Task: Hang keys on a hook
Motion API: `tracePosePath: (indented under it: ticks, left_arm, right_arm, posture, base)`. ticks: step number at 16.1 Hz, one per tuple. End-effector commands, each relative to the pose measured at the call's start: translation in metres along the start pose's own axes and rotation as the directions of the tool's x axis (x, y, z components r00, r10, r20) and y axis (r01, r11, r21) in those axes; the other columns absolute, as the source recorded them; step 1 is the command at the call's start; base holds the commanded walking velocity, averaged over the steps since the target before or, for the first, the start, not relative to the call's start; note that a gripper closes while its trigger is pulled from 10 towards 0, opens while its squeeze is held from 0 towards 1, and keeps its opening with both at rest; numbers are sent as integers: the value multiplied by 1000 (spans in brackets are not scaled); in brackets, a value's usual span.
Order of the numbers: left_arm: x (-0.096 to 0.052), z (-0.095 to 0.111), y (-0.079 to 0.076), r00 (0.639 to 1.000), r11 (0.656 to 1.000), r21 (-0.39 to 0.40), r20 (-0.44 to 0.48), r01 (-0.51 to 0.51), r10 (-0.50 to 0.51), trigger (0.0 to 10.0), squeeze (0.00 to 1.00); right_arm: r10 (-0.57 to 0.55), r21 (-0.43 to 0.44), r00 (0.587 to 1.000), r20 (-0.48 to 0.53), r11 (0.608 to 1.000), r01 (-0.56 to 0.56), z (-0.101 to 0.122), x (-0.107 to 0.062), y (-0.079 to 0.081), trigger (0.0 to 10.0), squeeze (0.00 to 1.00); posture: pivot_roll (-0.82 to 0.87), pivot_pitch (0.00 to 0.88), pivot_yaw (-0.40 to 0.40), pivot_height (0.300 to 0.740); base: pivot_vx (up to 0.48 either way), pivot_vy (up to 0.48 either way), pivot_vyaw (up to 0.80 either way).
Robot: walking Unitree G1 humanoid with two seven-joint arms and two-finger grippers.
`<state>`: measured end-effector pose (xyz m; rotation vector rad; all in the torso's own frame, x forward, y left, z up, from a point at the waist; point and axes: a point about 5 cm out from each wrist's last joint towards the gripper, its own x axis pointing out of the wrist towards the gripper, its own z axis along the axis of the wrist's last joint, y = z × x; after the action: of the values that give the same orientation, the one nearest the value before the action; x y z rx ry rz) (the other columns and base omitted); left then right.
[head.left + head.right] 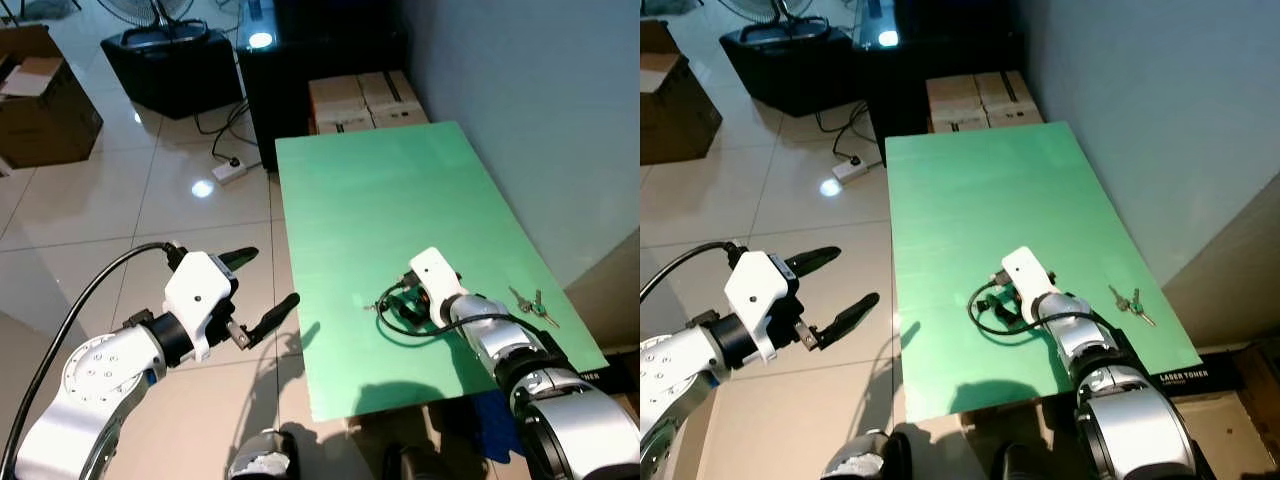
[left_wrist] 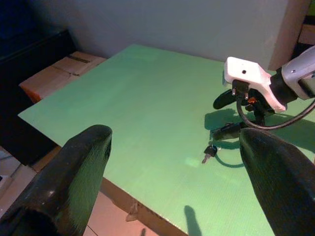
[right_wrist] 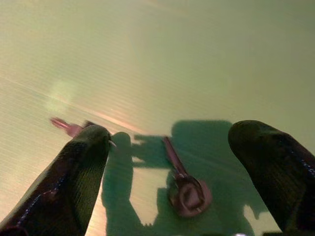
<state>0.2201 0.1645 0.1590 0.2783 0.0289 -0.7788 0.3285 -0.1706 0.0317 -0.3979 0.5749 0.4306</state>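
My right jaws (image 3: 172, 162) stand wide apart just above the green table (image 1: 380, 200), straddling a black-headed key (image 3: 186, 189) without touching it. My left jaws (image 1: 262, 290) gape empty over the floor.

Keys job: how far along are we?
Nothing is done yet. A black-headed key lies on the green table between the open fingers of the right gripper, not gripped. A second bunch of keys lies near the table's right edge. The left gripper hangs open over the floor. Grasping and hanging remain.
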Motion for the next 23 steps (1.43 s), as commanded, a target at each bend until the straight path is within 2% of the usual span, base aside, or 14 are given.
tracePosePath:
  ticks: [1, 2, 5, 6, 7, 9, 10, 14, 23]
  left_arm:
    - [-3, 2, -1, 1000, 1000, 8, -4, 12, -12, 10000, 0]
    - [-4, 2, 0, 1000, 1000, 9, -5, 14, -13, 10000, 0]
    - [-4, 3, 3, 1000, 1000, 16, -6, 12, -12, 10000, 0]
    - [-4, 4, 5, 1000, 1000, 22, -3, 10, -10, 10000, 0]
    - [-4, 4, 6, 1000, 1000, 24, -1, 8, -8, 10000, 0]
    - [-4, 3, 7, 1000, 1000, 28, 2, 1, -1, 10000, 0]
    - [-4, 3, 7, 1000, 1000, 28, 3, 0, 0, 10000, 0]
    - [-5, 3, 8, 1000, 1000, 26, 4, -2, 2, 10000, 0]
    - [-8, 3, 6, 1000, 1000, 23, -1, 4, -4, 10000, 0]
  right_arm:
    - [-30, 31, 999, -28, 999, 31, -2, 1, 1, 10000, 404]
    - [-62, 96, 998, -31, 993, 65, -2, 3, 2, 10000, 0]
    - [-74, 218, 997, -35, 973, 80, 1, 7, 11, 10000, 0]
    - [-116, 286, 993, -35, 950, 122, 4, 9, 14, 10000, 0]
    - [-136, 308, 990, -34, 941, 140, 5, 9, 15, 10000, 0]
    - [-210, 398, 976, -64, 891, 218, 7, 11, 17, 10000, 0]
    - [-245, 413, 965, -92, 873, 260, 6, 11, 18, 10000, 0]
    - [-321, 413, 934, -155, 838, 356, 0, 11, 20, 10000, 0]
    - [-317, 447, 921, -225, 807, 387, -12, 11, 34, 10000, 0]
  posture:
    - [174, 130, 74, 740]
    - [177, 130, 77, 740]
    - [182, 133, 81, 740]
    - [182, 133, 81, 740]
    - [182, 133, 81, 740]
    - [178, 119, 78, 740]
    - [179, 116, 75, 740]
    - [182, 120, 74, 740]
    - [189, 123, 77, 740]
  base:
    - [0, 0, 0]
    - [0, 0, 0]
    - [0, 0, 0]
    - [0, 0, 0]
    - [0, 0, 0]
    - [0, 0, 0]
    - [0, 0, 0]
    - [0, 0, 0]
    - [0, 0, 0]
